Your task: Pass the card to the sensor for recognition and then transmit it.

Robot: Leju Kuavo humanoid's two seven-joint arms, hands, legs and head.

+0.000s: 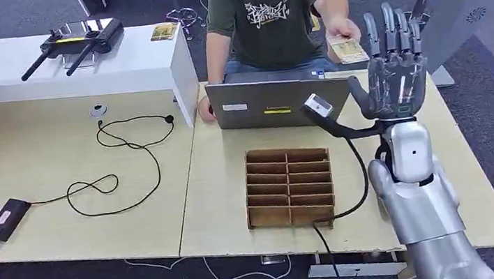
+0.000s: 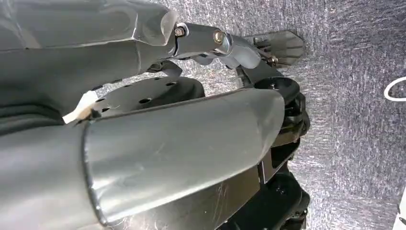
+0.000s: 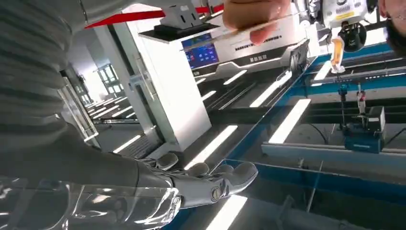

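Note:
My right hand point(image 1: 394, 70) is raised above the table's far right, fingers spread and pointing up, holding nothing. A person across the table holds out a yellowish card point(image 1: 347, 49) just left of my fingertips; I cannot tell whether it touches them. In the right wrist view the person's fingers pinch the card point(image 3: 239, 31) edge-on, apart from my thumb point(image 3: 225, 182). My right wrist camera, a small white head on a black arm, is fixed to my right wrist. My left hand point(image 2: 201, 38) hangs low over grey carpet, thumb stretched out, nothing in it.
A wooden box with several slots point(image 1: 289, 186) sits on the table point(image 1: 223, 205) in front of a grey laptop point(image 1: 275, 101). A black cable point(image 1: 356, 169) runs from my right wrist camera's mount past the box. A black adapter point(image 1: 6, 217) and its looping cord lie at the left.

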